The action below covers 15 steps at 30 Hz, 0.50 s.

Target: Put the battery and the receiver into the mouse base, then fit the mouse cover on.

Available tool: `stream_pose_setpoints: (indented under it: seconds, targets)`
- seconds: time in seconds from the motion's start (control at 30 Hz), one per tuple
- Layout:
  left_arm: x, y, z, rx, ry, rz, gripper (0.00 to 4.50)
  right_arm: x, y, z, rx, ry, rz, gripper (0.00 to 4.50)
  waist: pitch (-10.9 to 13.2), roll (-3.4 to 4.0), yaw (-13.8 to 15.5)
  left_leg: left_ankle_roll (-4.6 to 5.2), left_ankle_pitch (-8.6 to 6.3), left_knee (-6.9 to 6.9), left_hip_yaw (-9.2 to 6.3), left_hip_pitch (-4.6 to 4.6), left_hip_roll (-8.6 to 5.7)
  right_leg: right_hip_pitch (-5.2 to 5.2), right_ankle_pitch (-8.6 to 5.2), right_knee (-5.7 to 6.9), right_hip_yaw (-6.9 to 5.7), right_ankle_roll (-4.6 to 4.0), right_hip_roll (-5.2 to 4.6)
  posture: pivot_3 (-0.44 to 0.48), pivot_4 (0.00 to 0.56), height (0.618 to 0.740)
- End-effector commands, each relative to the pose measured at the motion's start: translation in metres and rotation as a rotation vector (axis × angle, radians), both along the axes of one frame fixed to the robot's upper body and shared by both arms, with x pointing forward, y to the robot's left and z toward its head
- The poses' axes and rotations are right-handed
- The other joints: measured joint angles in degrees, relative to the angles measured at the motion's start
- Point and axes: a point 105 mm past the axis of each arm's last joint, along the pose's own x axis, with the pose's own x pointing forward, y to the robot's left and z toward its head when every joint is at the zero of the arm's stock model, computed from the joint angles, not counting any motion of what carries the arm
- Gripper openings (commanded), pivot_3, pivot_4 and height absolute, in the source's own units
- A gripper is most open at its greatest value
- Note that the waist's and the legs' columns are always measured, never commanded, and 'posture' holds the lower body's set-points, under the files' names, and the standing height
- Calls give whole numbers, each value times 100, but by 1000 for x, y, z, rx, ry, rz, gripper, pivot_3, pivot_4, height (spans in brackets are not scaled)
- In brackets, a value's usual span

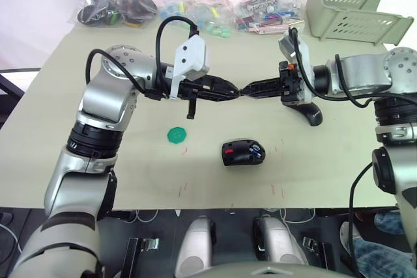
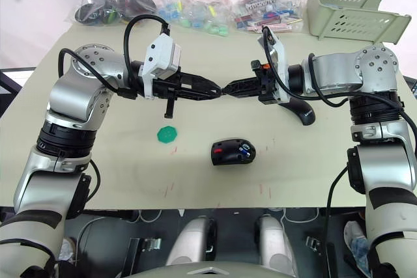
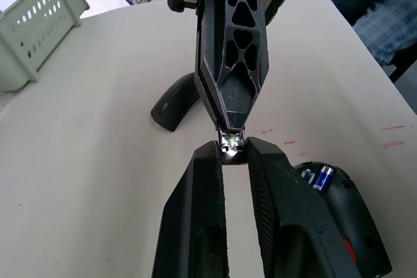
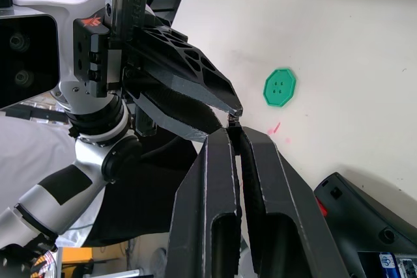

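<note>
My left gripper [image 1: 234,91] and right gripper [image 1: 245,90] meet tip to tip above the middle of the table. The receiver [image 3: 230,142], a tiny silvery nub, sits between the left fingertips, and the right gripper's narrow tips [image 4: 234,131] pinch it from the other side. Below them, nearer the front edge, lies the mouse base [image 1: 242,153], black with a red patch. The blue battery [image 1: 256,153] lies in its recess. The mouse cover [image 1: 311,112], a plain black curved shell, rests on the table under my right wrist.
A flat green octagonal disc [image 1: 176,135] lies on the table left of the mouse base. A pale green slotted basket [image 1: 352,8] stands at the back right. Several clear bags of small parts [image 1: 195,8] line the back edge.
</note>
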Motion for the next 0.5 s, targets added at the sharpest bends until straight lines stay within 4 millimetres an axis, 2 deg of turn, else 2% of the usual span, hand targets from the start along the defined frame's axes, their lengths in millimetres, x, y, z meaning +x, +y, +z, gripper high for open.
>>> stream_pose_setpoints:
  seconds: [0.03, 0.13, 0.3, 0.4, 0.5]
  targets:
    - [-6, 1, 10, -27, -4, -9, 836, -7, 3, 13, 21, -52, 37, 0, 0, 0, -1, 0, 0, 0, 0, 0, 0, 0, 0, 0, 0, 0, 0, 0, 150, 740]
    - [-6, 3, 9, -50, 46, 15, 1975, -8, -3, 11, 2, -63, 19, 0, 0, 0, -4, 0, 0, 0, -1, 0, 0, 0, 0, 0, 0, 0, 0, 0, 150, 740]
    - [-15, 3, 0, -91, 154, 35, 4351, -13, -24, 7, -80, -114, -19, 0, 0, 0, 11, 0, 0, 0, -2, -5, 0, -1, 0, -5, -1, 0, -1, 0, 150, 740]
    - [-22, 6, -16, -86, 207, 49, 4440, -24, -39, -3, -253, -164, -4, 0, 2, 3, 9, 0, 0, 0, -1, -5, 0, -2, 0, -8, 1, 0, -2, 0, 150, 740]
    - [-28, 11, -43, -49, 246, 71, 4440, -30, -47, -8, -441, -247, 18, 0, 3, 10, -27, 1, 0, -2, 0, -2, 3, -5, -1, -7, 3, -1, 1, 0, 150, 740]
